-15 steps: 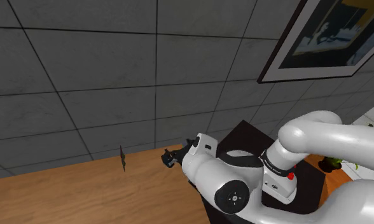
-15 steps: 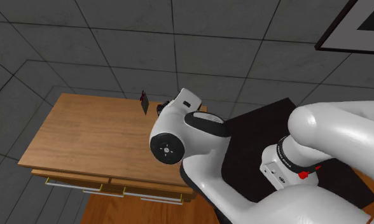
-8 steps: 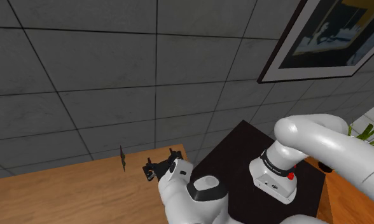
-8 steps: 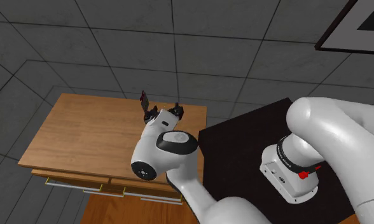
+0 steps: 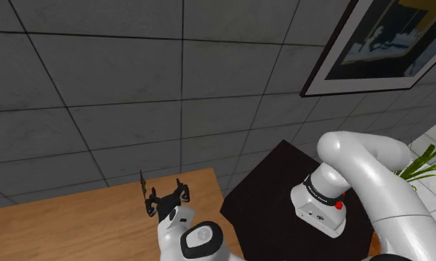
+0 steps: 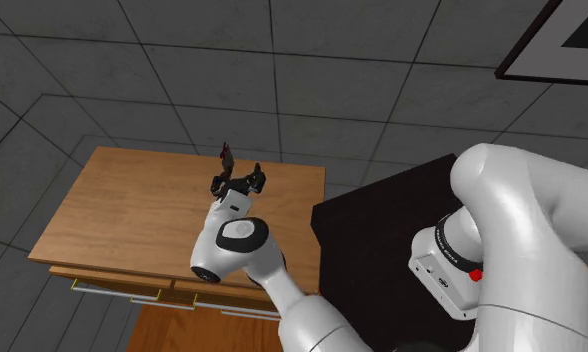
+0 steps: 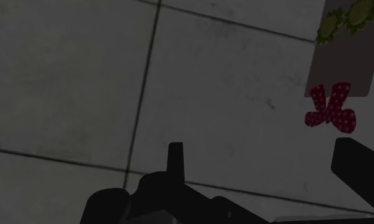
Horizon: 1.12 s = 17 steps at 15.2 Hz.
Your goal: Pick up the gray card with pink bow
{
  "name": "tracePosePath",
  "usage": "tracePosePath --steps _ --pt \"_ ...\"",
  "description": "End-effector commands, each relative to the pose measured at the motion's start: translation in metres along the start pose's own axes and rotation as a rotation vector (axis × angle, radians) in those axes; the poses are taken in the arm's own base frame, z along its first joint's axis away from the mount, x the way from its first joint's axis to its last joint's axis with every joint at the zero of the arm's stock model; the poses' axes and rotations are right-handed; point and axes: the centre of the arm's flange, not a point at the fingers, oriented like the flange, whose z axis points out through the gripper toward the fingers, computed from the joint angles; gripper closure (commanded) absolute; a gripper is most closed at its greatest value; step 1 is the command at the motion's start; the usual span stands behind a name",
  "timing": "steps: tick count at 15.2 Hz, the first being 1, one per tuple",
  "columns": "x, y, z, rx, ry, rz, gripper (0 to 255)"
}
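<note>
The card (image 5: 143, 184) is a thin sheet standing on edge at the back of the wooden table (image 5: 76, 222), close to the tiled wall. In the wrist view the card (image 7: 345, 54) is grey with a green wreath and a pink dotted bow (image 7: 331, 108), and it sits just beyond the right finger. My black gripper (image 5: 167, 198) hovers open just beside the card, at the shoulder view's right of it, holding nothing. In the second exterior view the gripper (image 6: 239, 181) is a little in front of the card (image 6: 226, 156). The fingers (image 7: 175, 156) stand well apart.
A dark grey tiled wall (image 5: 98, 89) rises right behind the table. The black stand top (image 5: 268, 185) adjoins the table's end. A framed picture (image 5: 380, 41) hangs high on the wall, a plant (image 5: 424, 159) is at the far right, and drawers (image 6: 132, 292) line the table's front.
The arm has swung out over the table toward the shoulder view's left, bringing the open gripper from near the stand to right beside the card. The card has not moved.
</note>
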Motion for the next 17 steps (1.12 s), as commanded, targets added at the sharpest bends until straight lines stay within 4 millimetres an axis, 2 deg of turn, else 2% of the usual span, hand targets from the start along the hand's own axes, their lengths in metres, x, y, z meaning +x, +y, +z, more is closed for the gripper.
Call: tracePosePath --steps 1,9,17 --pt "-0.018 -0.021 0.016 -0.020 0.058 0.001 0" --pt "-0.075 -0.109 0.093 -0.097 0.282 0.006 0" --pt "-0.112 -0.121 0.106 -0.101 0.294 0.007 0"
